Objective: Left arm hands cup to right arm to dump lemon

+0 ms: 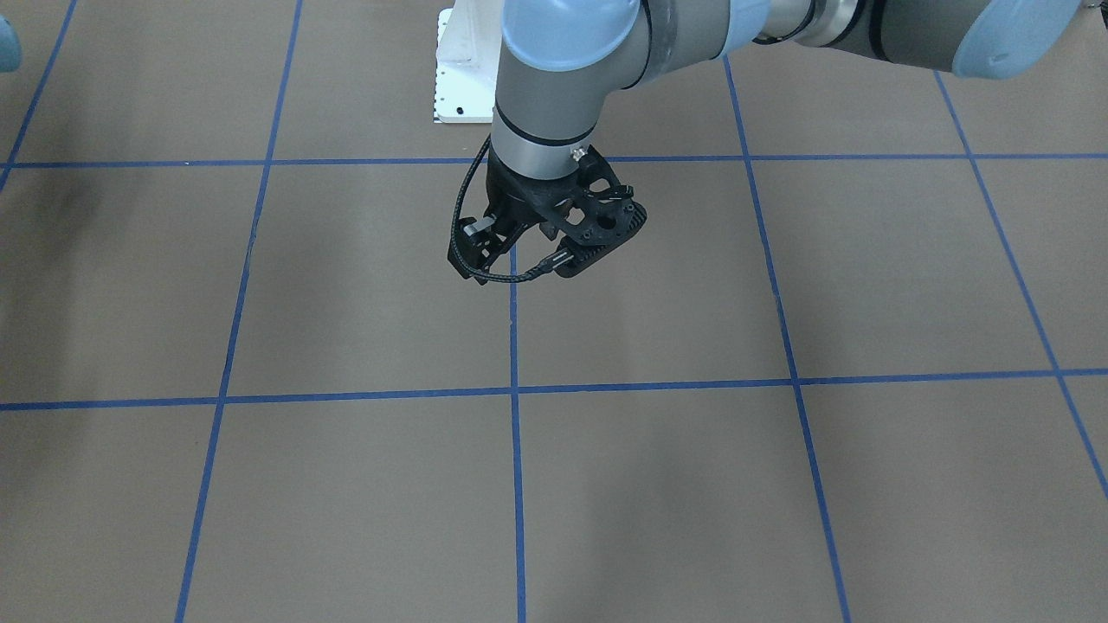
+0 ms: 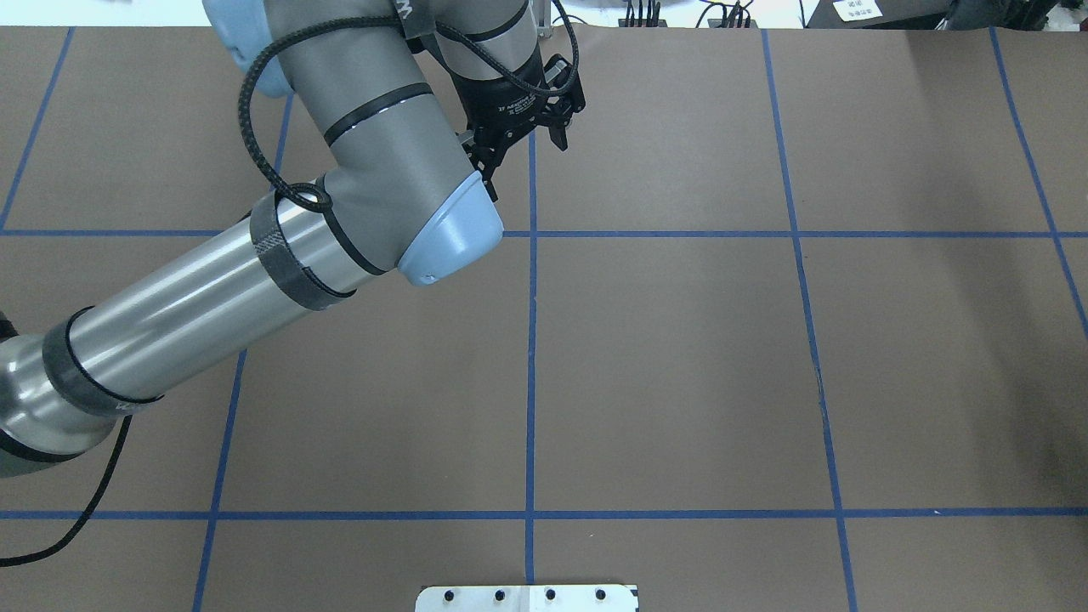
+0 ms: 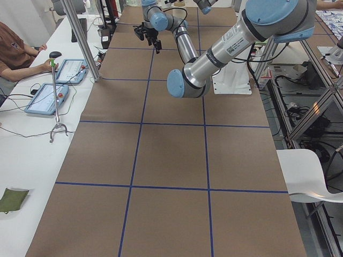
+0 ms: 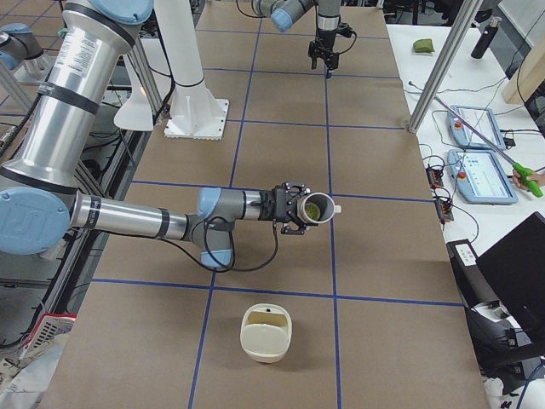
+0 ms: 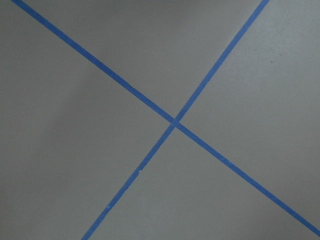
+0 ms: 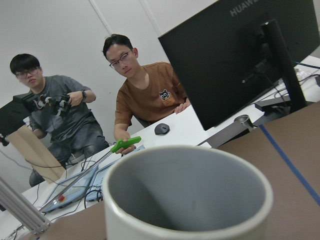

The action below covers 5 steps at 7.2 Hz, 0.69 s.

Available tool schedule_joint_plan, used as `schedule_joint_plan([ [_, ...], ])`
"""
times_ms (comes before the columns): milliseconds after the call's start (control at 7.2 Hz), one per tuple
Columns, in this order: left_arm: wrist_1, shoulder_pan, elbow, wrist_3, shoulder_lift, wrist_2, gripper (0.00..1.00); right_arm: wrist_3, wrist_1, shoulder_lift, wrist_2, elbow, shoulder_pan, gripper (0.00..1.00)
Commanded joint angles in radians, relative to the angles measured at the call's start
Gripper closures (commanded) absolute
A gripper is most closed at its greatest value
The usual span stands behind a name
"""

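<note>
The cup (image 4: 317, 210), cream-white with a dark inside, is held upright in the air at my right gripper (image 4: 300, 207), mouth pointing up. The yellow-green lemon (image 4: 312, 208) shows inside it. This gripper shows only in the exterior right view, where it is closed on the cup. The right wrist view shows the cup's rim and grey inside (image 6: 190, 195) up close, with the lemon hidden. My left gripper (image 2: 523, 153) is open and empty above a tape crossing; it also shows in the front-facing view (image 1: 498, 260).
A cream bowl-like container (image 4: 266, 332) stands on the brown table below and in front of the cup. The white robot base plate (image 1: 459, 78) sits at the table's robot side. Two operators and a black monitor (image 6: 240, 55) are beyond the table edge.
</note>
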<state>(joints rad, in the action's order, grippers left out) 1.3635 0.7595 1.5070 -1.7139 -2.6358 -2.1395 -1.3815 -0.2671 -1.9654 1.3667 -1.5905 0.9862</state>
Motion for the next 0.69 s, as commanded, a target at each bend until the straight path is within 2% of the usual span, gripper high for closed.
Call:
schedule_joint_plan([
  [0, 0.0, -0.002, -0.001, -0.001, 0.0, 0.007, 0.0, -0.181, -0.08, 0.009, 0.269, 0.162, 0.231, 0.64],
  [139, 0.0, -0.002, -0.002, -0.001, -0.001, 0.021, 0.0, -0.326, -0.08, 0.019, 0.366, 0.171, 0.291, 0.65],
  [278, -0.001, -0.002, -0.007, 0.0, -0.001, 0.027, 0.0, -0.456, -0.125, 0.017, 0.399, 0.193, 0.314, 0.65],
  [556, -0.003, -0.008, -0.008, -0.001, -0.003, 0.035, 0.0, -0.755, -0.332, 0.054, 0.397, 0.37, 0.315, 0.65],
])
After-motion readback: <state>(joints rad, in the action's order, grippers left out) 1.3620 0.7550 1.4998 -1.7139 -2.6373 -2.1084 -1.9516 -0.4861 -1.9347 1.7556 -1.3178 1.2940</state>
